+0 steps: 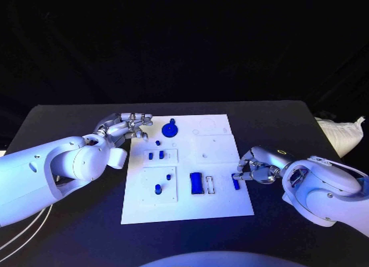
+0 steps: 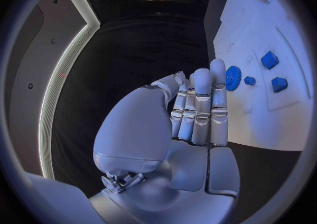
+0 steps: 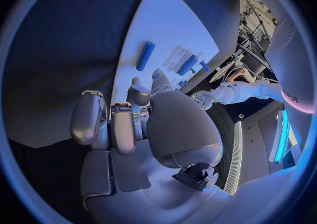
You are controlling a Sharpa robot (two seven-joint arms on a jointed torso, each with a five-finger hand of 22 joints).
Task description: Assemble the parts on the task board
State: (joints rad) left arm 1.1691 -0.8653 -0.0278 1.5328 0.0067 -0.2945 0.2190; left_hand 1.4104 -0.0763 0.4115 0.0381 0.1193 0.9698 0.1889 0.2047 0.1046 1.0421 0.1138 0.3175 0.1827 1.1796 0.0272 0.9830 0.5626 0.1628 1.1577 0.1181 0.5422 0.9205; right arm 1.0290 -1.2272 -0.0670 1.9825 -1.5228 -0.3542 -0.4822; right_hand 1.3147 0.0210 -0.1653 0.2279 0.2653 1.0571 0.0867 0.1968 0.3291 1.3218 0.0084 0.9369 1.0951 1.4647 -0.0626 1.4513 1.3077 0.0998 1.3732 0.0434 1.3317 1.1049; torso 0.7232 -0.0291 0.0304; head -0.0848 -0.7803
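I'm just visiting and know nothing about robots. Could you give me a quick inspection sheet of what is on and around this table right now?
Surface: black table, white task board in its middle.
Job's things: blue gear at the board's far end; small blue parts mid-board; blue block nearer; blue bar at the board's right edge.
Clutter: white bag off the table's right side.
Hands: left hand beside the gear, holding nothing; right hand by the blue bar, grip unclear.
Cables: white cables, bottom left.
Surroundings: black backdrop.
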